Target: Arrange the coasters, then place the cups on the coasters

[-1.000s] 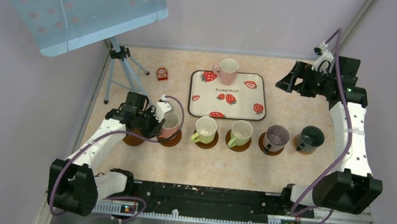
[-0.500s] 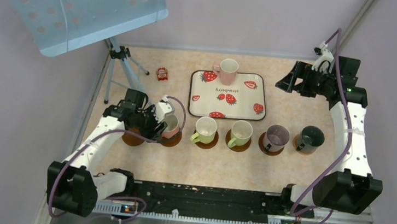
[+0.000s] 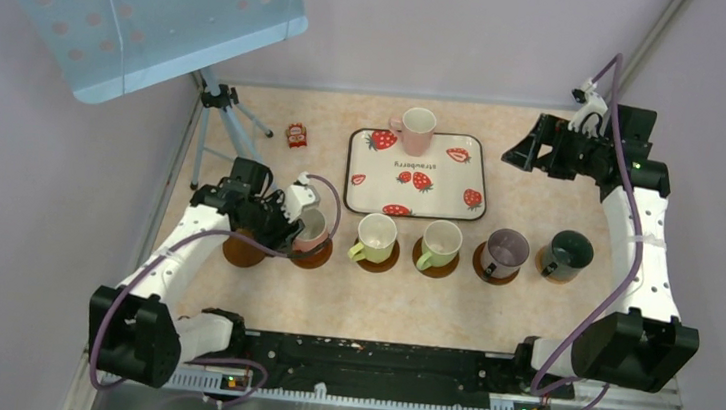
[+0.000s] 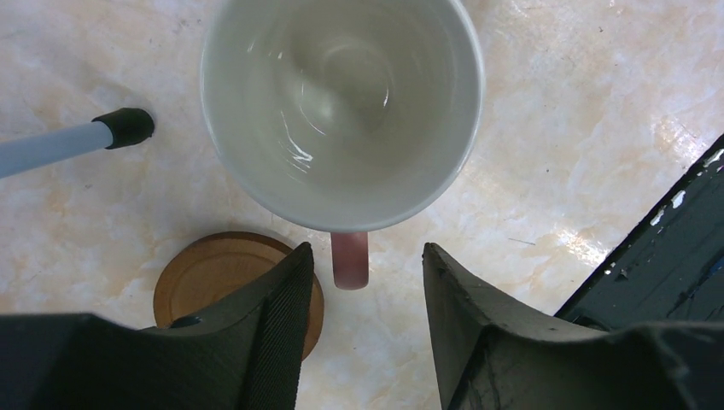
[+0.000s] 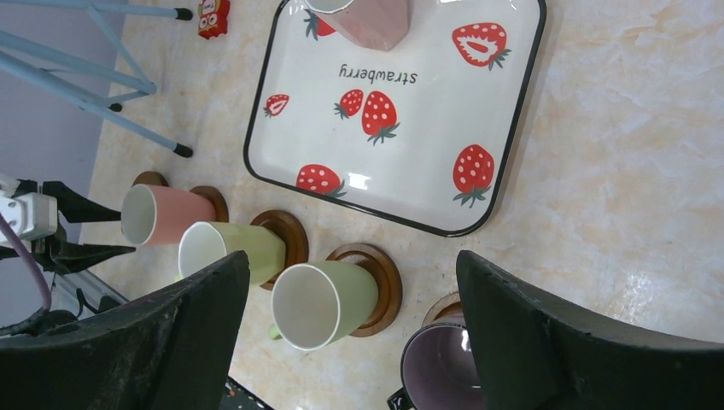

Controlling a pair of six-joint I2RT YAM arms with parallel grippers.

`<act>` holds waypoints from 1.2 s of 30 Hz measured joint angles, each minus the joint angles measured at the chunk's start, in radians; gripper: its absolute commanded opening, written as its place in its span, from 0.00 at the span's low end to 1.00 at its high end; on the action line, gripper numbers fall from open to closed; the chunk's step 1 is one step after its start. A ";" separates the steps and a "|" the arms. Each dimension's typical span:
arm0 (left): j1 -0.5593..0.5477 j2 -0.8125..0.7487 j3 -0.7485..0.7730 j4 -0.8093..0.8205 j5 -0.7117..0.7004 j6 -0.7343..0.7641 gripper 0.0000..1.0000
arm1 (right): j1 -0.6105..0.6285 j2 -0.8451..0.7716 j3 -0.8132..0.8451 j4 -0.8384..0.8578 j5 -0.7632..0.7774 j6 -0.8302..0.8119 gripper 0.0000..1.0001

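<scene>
Left gripper (image 4: 367, 254) astride pink cup handle (image 4: 350, 265)

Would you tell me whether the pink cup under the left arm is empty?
Empty: looking into the pink cup, only its bare white inside shows.

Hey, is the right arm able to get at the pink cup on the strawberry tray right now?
Probably yes: the right gripper hangs open beside the tray, with nothing between it and the pink cup.

Five cups (image 3: 441, 241) on coasters (image 3: 380, 264) before the tray (image 3: 440, 200), sixth cup (image 3: 417, 125) on it
</scene>
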 measured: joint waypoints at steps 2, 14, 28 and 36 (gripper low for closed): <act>0.000 0.019 0.000 0.002 -0.004 -0.008 0.48 | 0.000 0.000 0.000 0.000 -0.002 -0.002 0.89; -0.001 0.042 0.045 -0.029 -0.016 -0.081 0.26 | 0.000 0.000 0.000 -0.002 -0.003 -0.020 0.89; -0.004 0.041 0.045 -0.050 -0.022 -0.092 0.14 | 0.000 0.000 0.000 -0.002 -0.004 -0.031 0.89; -0.006 0.039 0.052 -0.078 -0.020 -0.092 0.11 | 0.000 0.000 0.000 -0.005 -0.004 -0.037 0.89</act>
